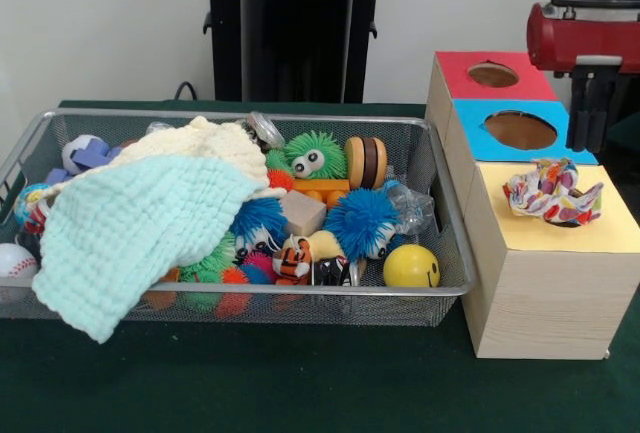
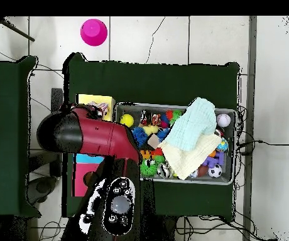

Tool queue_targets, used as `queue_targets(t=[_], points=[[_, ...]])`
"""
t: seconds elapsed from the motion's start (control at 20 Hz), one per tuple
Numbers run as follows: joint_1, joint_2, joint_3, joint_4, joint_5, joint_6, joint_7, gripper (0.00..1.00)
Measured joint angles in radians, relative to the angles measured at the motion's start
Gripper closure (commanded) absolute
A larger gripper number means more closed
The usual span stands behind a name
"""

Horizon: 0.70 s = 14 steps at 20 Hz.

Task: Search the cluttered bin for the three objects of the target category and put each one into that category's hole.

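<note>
The crumpled colourful cloth [image 1: 553, 192] lies on the yellow box top [image 1: 600, 228], just below the gripper [image 1: 588, 103]; I cannot tell its grip state.

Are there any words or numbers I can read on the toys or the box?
None. No words or numbers show on the wooden box, the wire bin or the toys.
The yellow ball has only a smiley face, not writing.

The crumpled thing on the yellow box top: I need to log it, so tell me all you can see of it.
The crumpled wad looks like scrunched cloth or paper, white with red, blue, yellow and purple patches. It lies loosely bunched on the yellow top of the wooden box, covering where a hole might be. Nothing else touches it; the gripper hangs above, apart.
</note>
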Motion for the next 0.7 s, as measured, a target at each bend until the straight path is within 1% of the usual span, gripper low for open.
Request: queue_targets(t=[0.3,0.7], points=[[-0.001,0.002,0.000,0.000,-0.047,-0.002,0.000,1.00],[-0.025,0.010,0.003,0.000,-0.091,-0.050,0.000,1.00]])
